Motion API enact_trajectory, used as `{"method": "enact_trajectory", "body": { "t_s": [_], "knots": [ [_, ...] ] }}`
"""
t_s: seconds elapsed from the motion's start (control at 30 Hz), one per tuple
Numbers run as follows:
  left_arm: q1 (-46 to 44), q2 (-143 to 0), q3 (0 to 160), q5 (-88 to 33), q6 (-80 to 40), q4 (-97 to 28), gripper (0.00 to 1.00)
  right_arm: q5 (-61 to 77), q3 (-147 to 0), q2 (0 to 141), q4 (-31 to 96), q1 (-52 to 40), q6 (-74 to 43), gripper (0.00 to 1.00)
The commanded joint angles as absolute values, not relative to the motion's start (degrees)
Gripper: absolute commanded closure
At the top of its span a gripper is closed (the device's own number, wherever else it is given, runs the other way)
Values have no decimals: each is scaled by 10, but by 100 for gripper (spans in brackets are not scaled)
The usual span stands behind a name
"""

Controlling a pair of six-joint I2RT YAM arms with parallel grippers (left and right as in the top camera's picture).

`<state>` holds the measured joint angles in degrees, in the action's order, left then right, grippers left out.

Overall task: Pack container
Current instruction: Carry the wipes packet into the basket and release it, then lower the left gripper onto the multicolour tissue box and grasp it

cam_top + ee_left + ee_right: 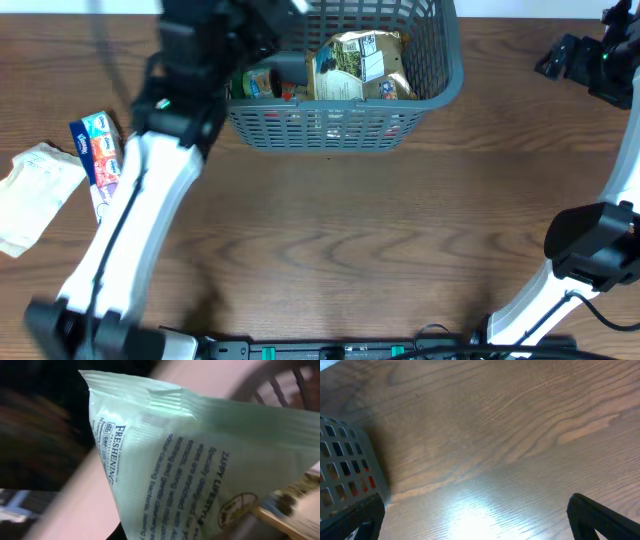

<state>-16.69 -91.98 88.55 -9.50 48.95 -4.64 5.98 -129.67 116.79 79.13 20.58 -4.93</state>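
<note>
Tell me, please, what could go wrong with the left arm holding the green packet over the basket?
The green packet fills the left wrist view and the grip is hidden, so it might slip. The container already holds a brown bag and other goods; the packet may catch on them or the rim. The left arm blocks the container's left end from overhead.

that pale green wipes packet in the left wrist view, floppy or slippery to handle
The pale green wipes packet is probably soft rather than stiff: its film wrinkles near the crimped top seal. The glossy sheen suggests it may slip when gripped. Flat and pouch-like, it seems unlikely to roll.
</note>
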Motion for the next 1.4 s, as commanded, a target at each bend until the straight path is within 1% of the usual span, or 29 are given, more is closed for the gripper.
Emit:
{"method": "enact_trajectory", "body": {
  "t_s": [0.0, 0.23, 0.27, 0.3, 0.33, 0.37, 0.4, 0.43, 0.5, 0.7, 0.73, 0.77, 0.8, 0.83, 0.93, 1.03, 1.07, 1.13, 1.23, 1.3, 1.37],
  "knots": [
    [-168, -995, 891, -100, 503, -46, 94, 65, -1296, 1173, 794, 209, -40, 1],
    [-168, -1081, 891, -99, 503, -52, 95, 64, -1296, 1173, 797, 209, -40, 1],
    [-168, -1086, 891, -99, 503, -56, 91, 64, -1296, 1173, 797, 209, -40, 1],
    [-168, -1089, 891, -99, 503, -60, 84, 64, -1296, 1173, 797, 209, -40, 1],
    [-168, -1090, 891, -99, 503, -64, 71, 64, -1296, 1173, 797, 209, -40, 1],
    [-168, -1090, 891, -99, 503, -67, 62, 64, -1296, 1173, 797, 209, -40, 1],
    [-168, -1089, 891, -99, 500, -68, 53, 64, -1296, 1173, 797, 209, -40, 1],
    [-168, -1088, 891, -99, 496, -68, 48, 64, -1296, 1173, 797, 209, -40, 1],
    [-168, -1085, 891, -99, 492, -68, 44, 64, -1296, 1173, 797, 209, -40, 1],
    [-168, -1066, 891, -99, 492, -67, 39, 64, -1296, 1173, 797, 209, -39, 1],
    [-168, -1060, 891, -99, 492, -67, 36, 64, -1296, 1173, 797, 209, -39, 1],
    [-168, -1051, 891, -99, 490, -67, 29, 64, -1296, 1173, 798, 209, -37, 1],
    [-168, -1042, 891, -99, 485, -67, 26, 64, -1296, 1173, 798, 209, -35, 1],
    [-168, -1029, 891, -98, 473, -67, 20, 64, -1296, 1173, 797, 209, -35, 1],
    [-160, -985, 891, -96, 416, -66, 10, 64, -1296, 1173, 797, 209, -35, 1],
    [-151, -933, 891, -96, 397, -73, 7, 64, -1296, 1173, 797, 209, -35, 1],
    [-149, -918, 891, -94, 397, -75, 2, 64, -1296, 1173, 797, 209, -35, 1],
    [-145, -883, 891, -81, 379, -80, 2, 64, -1296, 1173, 797, 209, -35, 1],
    [-137, -835, 891, 5, 320, -109, 2, 65, -1296, 1173, 797, 209, -30, 1],
    [-124, -806, 891, 70, 260, -159, 2, 64, -1296, 1173, 797, 209, -29, 1],
    [-101, -779, 891, 117, 177, -236, 2, 64, -1296, 1173, 798, 209, -29, 1]
  ]
}}
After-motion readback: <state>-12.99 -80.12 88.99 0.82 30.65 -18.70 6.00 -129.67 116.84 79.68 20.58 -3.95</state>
